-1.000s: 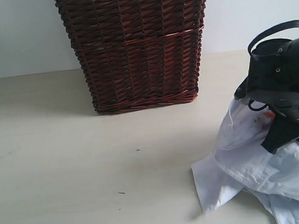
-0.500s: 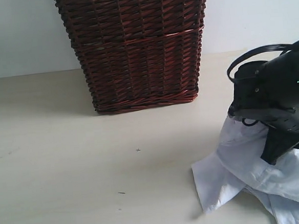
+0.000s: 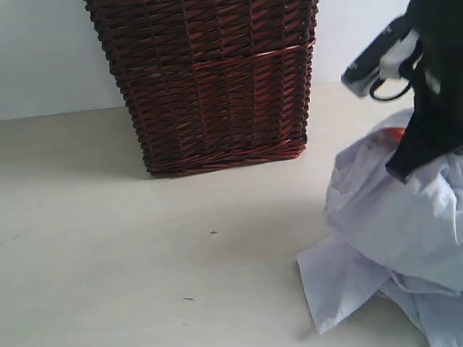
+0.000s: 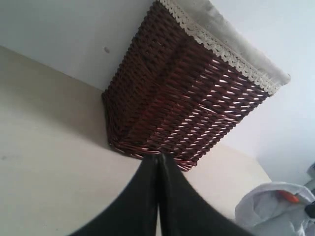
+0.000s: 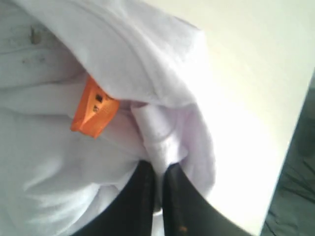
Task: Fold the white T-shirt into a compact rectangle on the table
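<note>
The white T-shirt (image 3: 402, 233) lies crumpled at the right of the table (image 3: 141, 251), partly pulled up off it. My right gripper (image 3: 402, 169) is shut on a fold of the T-shirt (image 5: 158, 142) near the collar, beside the small orange neck tag (image 5: 93, 110). The tag (image 3: 393, 133) also shows in the exterior view, just above the gripper's tip. My left gripper (image 4: 158, 160) is shut with nothing in it, pointing at the basket's lower corner; the T-shirt (image 4: 275, 209) lies off to one side of it.
A dark brown wicker basket (image 3: 212, 71) with a white lace rim (image 4: 221, 46) stands at the back middle of the table against a pale wall. A few tiny dark specks (image 3: 213, 233) mark the tabletop.
My right gripper has closed on the shirt near the collar and risen, pulling the cloth up with it. The left gripper has not changed.
</note>
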Motion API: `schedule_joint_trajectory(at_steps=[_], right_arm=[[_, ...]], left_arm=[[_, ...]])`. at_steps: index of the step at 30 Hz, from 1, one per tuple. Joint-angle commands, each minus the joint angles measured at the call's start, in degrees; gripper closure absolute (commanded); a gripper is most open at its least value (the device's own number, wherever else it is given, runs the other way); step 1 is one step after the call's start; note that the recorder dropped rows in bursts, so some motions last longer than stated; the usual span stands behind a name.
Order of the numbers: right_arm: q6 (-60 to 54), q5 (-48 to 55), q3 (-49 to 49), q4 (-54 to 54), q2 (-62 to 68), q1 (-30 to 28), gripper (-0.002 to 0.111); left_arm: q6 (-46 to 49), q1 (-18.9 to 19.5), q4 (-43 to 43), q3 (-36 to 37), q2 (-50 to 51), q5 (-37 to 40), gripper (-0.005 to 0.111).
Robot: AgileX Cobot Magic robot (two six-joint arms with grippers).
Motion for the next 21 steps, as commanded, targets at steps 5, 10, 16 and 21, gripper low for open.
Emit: schedule_joint_trajectory(at_steps=[5, 10, 16, 21], right_arm=[[-13.83, 2.24, -13.03, 19.21, -14.04, 0.03, 0.108], [-15.99, -0.02, -14.77, 25.92, -17.25, 0.03, 0.108], [-24.83, -8.89, -18.10, 48.36, -20.87, 0.03, 0.108], [-19.11, -14.53, -21.11, 46.04, -20.63, 0.03, 0.108]], left_arm=[[0.17, 0.11, 0.29, 0.17, 0.03, -0.02, 0.106], [0.17, 0.11, 0.29, 0.17, 0.03, -0.02, 0.106], [0.29, 0.09, 0.29, 0.17, 0.03, -0.02, 0.106], [0.29, 0.09, 0.29, 0.17, 0.03, -0.02, 0.106]])
